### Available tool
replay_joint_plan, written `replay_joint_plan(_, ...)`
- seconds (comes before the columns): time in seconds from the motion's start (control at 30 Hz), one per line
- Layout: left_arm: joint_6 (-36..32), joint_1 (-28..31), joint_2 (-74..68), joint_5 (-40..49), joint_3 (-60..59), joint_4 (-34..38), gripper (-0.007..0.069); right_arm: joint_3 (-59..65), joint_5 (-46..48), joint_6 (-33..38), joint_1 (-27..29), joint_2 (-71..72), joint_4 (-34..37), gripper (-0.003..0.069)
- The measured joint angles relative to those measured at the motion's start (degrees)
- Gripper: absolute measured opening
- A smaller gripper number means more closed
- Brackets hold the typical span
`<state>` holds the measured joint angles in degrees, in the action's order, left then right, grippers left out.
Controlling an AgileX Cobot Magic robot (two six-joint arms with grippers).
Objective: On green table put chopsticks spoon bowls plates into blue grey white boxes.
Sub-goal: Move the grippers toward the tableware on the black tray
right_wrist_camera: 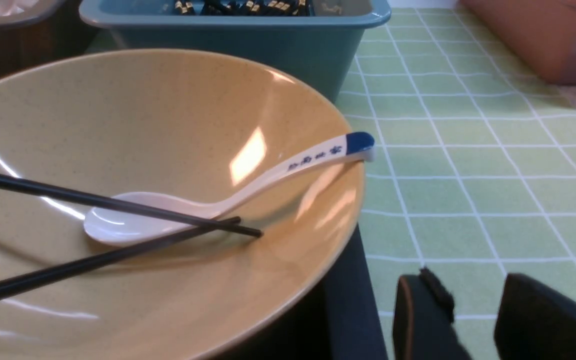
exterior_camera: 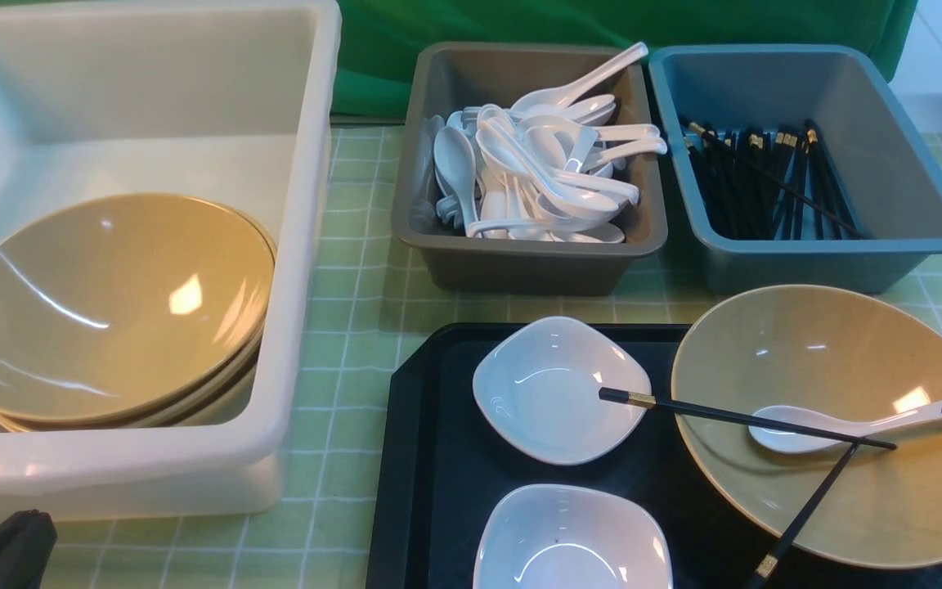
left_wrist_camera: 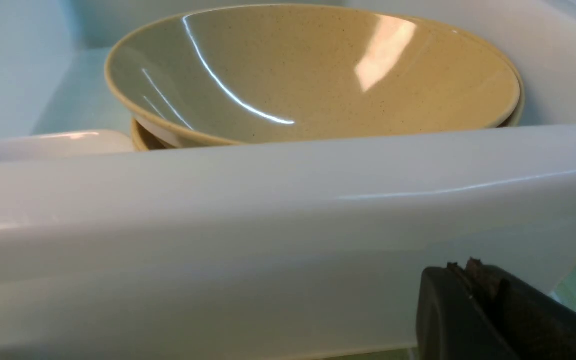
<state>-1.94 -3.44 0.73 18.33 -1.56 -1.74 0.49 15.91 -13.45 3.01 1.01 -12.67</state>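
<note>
Spoon (exterior_camera: 917, 415) handle bears dark blue characters, too small to read.

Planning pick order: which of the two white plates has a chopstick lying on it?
The far plate, nearer the grey box: one chopstick rests its gold-banded end over that rim. The near plate has no chopstick.
</note>
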Motion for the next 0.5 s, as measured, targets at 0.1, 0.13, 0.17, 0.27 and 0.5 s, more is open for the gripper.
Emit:
replay_joint_plan(0.1, 0.0, 0.0, 0.0, 0.0, 0.0, 0.0, -0.0001, 0.0, 0.0, 0.0, 0.0, 0.0, 0.0, 0.0236)
replay_joint_plan(0.13, 0.0, 0.0, 0.0, 0.0, 0.0, 0.0, -0.0001, 0.0, 0.0, 0.0, 0.0, 0.0, 0.0, 0.0236)
replay_joint_plan(0.17, 0.0, 0.0, 0.0, 0.0, 0.0, 0.0, -0.0001, 0.0, 0.0, 0.0, 0.0, 0.0, 0.0, 0.0236)
replay_joint_plan(0.27, 0.0, 0.0, 0.0, 0.0, 0.0, 0.0, -0.0001, 0.0, 0.0, 0.0, 0.0, 0.0, 0.0, 0.0236)
replay_joint_plan(0.5, 0.0, 0.0, 0.0, 0.0, 0.0, 0.0, -0.0001, 0.5, -3.75, -0.29, 0.0, 0.0, 0.19, 0.0236)
